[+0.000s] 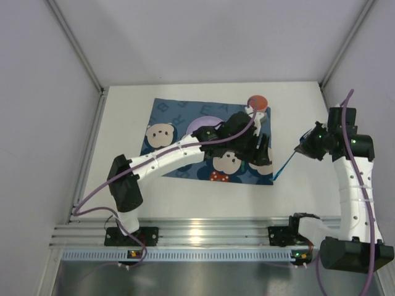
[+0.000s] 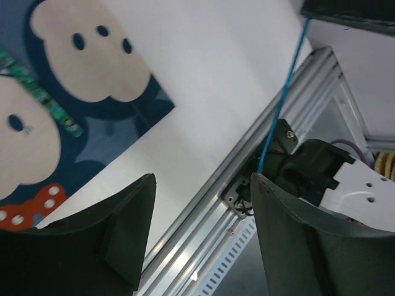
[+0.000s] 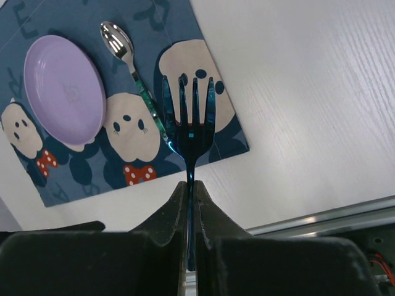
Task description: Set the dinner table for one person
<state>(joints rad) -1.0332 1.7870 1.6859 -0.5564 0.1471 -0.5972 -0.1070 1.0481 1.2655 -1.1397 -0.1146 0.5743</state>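
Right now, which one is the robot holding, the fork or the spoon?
The blue fork, pinched in the shut right gripper. The silver spoon lies flat on the placemat beside the purple plate.

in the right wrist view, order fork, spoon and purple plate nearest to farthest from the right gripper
1. fork, held in the right gripper
2. spoon, just left of the fork
3. purple plate, farthest left on the placemat

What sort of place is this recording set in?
Likely a robot test booth, not a home: a white table walled by plain panels, robot arms mounted on an aluminium rail, and a cartoon placemat.
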